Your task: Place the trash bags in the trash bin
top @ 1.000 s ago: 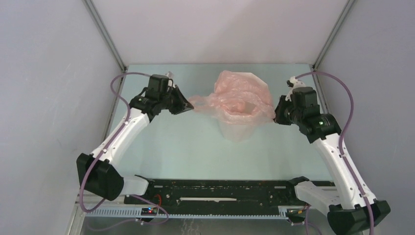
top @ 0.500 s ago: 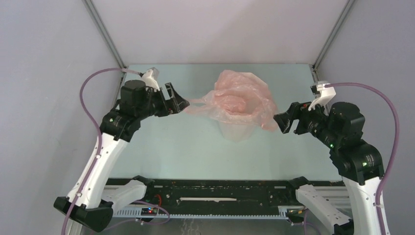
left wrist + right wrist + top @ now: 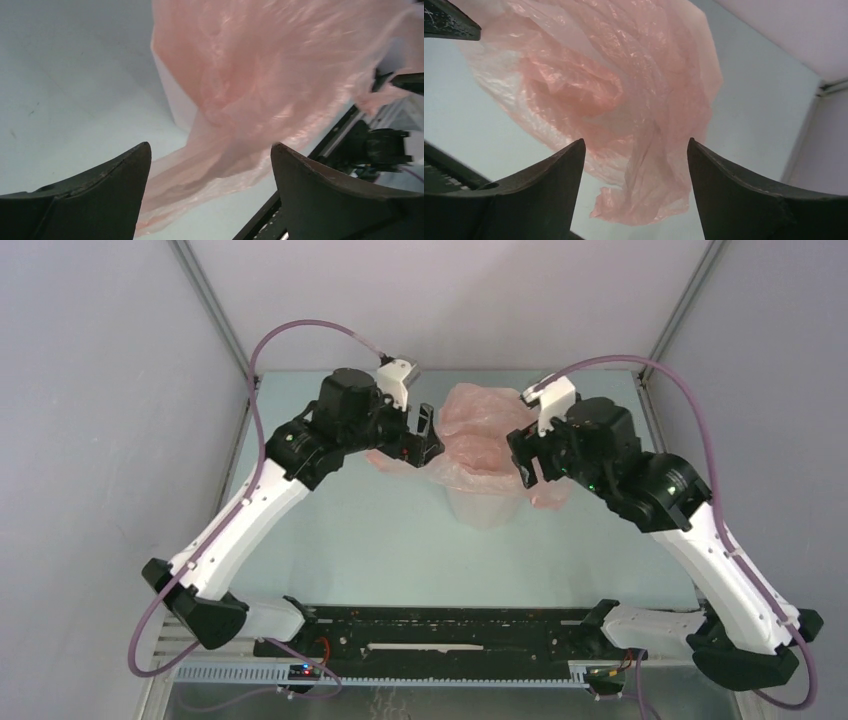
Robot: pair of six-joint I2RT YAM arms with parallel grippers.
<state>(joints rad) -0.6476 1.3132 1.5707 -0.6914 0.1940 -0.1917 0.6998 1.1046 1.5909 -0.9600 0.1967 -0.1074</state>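
The pale-pink trash bag (image 3: 490, 430) is draped over the small white trash bin (image 3: 485, 508) at mid-table, its mouth spread across the rim. A slack handle loop trails off the bin's left side (image 3: 200, 170), and a loose flap hangs down the right side (image 3: 649, 200). My left gripper (image 3: 428, 436) hovers by the bag's left edge, open, with nothing between its fingers (image 3: 210, 146). My right gripper (image 3: 524, 455) hovers at the bag's right edge, also open and empty (image 3: 635, 140). A strip of the bin's white wall (image 3: 176, 100) shows under the film.
Grey enclosure walls stand close on the left, right and back. A black rail (image 3: 440, 635) with the arm bases runs along the near edge. Purple cables (image 3: 300, 335) arch over both arms.
Both grippers have opened and let go of the bag's sides. Both arms have swung up and inward to hover close beside the bin. The bag's stretched ends have gone slack.
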